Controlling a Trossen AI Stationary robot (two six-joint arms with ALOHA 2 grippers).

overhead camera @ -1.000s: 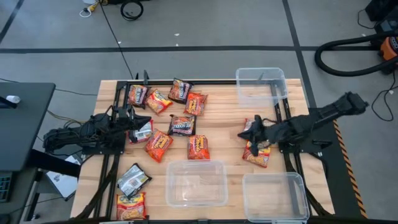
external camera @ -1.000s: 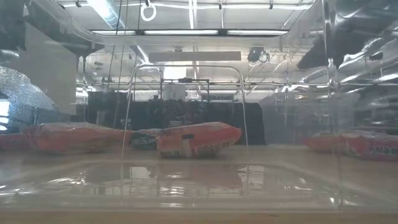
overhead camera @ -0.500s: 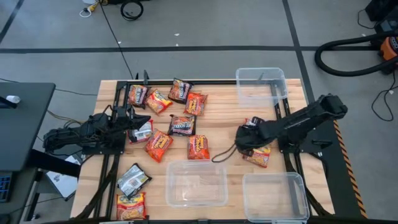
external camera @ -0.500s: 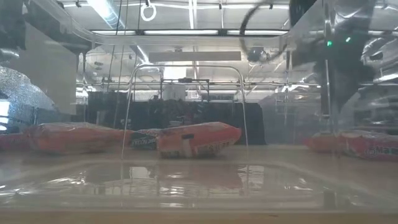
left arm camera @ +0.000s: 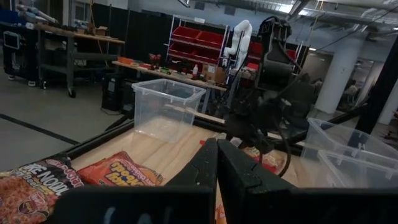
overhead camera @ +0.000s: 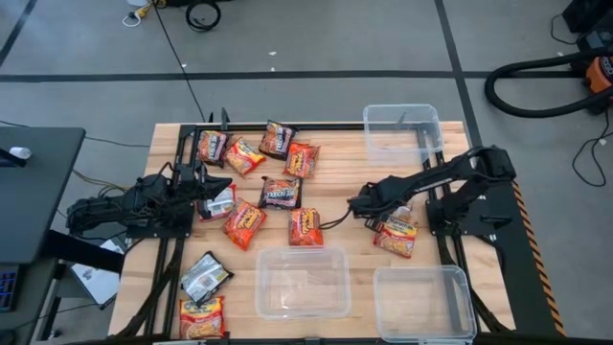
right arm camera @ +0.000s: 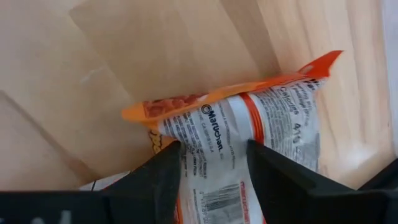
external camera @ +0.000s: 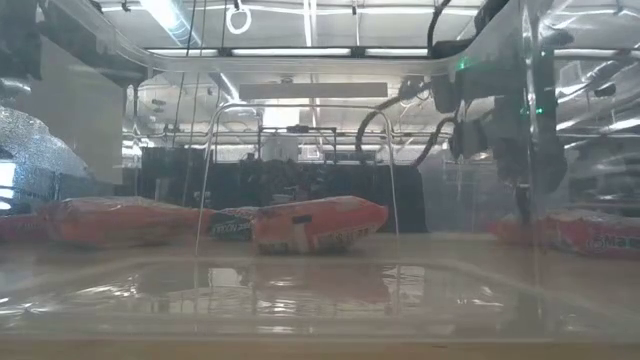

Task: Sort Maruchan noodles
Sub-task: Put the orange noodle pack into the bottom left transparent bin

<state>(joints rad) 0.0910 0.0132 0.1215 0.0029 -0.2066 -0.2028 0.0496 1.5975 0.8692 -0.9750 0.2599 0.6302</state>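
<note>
Glossy plastic noodle packets (overhead camera: pixel 305 227) on matt wooden table (overhead camera: pixel 345 182).

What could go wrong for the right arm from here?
The right gripper stands open over two overlapping packets, so it might pinch both, or only a slippery wrapper edge that slides out. All three bins are empty, so a packet could also land in the wrong one.

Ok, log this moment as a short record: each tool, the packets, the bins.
left tool: shut, parked at the table's left side among the packets
right tool: open, out over the table's middle-right, fingers over the white back of an orange-edged packet, not closed on it
packets: most scattered over the left half, a few lying by the right tool
bins: three clear bins, all empty
</note>
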